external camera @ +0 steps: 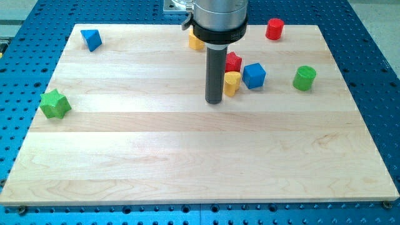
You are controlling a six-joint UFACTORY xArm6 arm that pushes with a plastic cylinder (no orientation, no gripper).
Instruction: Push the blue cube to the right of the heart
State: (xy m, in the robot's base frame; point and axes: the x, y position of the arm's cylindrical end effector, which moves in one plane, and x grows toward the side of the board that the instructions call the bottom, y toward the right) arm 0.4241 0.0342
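The blue cube sits on the wooden board right of centre near the view's top. The yellow heart lies just to its left, touching or nearly touching it. A red block stands right behind the heart, partly hidden by the rod. My tip rests on the board just left of the heart, close beside it, and left of the blue cube.
A yellow block is half hidden behind the arm at the top. A red cylinder stands top right, a green cylinder at the right, a blue triangular block top left, a green star at the left edge.
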